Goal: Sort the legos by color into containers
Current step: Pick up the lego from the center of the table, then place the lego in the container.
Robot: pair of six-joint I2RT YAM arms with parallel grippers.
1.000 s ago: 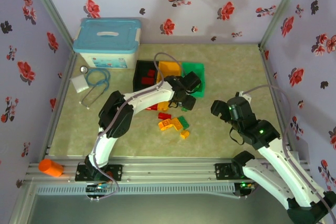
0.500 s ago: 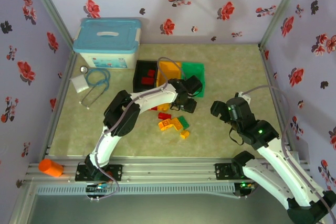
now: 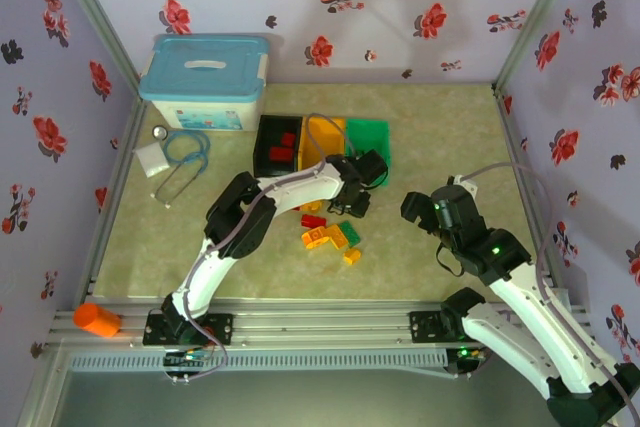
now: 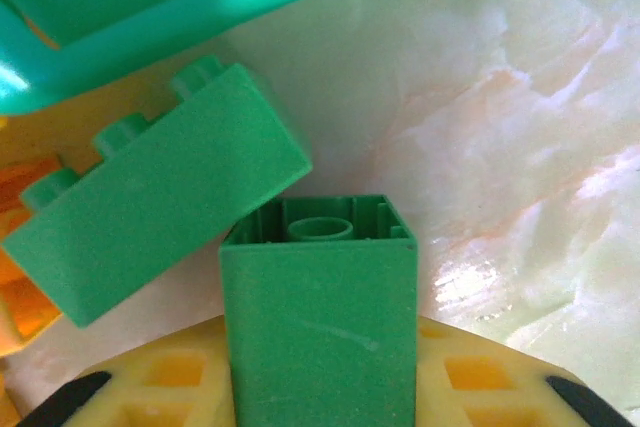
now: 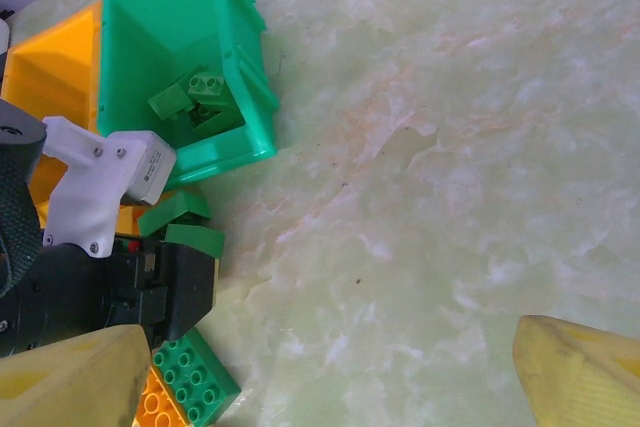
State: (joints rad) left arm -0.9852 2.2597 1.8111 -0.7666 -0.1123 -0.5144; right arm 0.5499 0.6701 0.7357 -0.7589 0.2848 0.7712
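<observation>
Top external view: black bin (image 3: 261, 137) toward table's far edge, red bricks (image 3: 283, 147) inside | orange-yellow bin (image 3: 322, 127) | loose red, orange, green bricks (image 3: 328, 235) mid-table, unsorted | left gripper (image 4: 318, 387) pinching square green brick (image 4: 318, 307), glossy plastic, hollow tubed underside | green bin (image 5: 130, 57), few green bricks inside | right gripper (image 5: 330, 387) spread, empty | sorting judged partway.
</observation>
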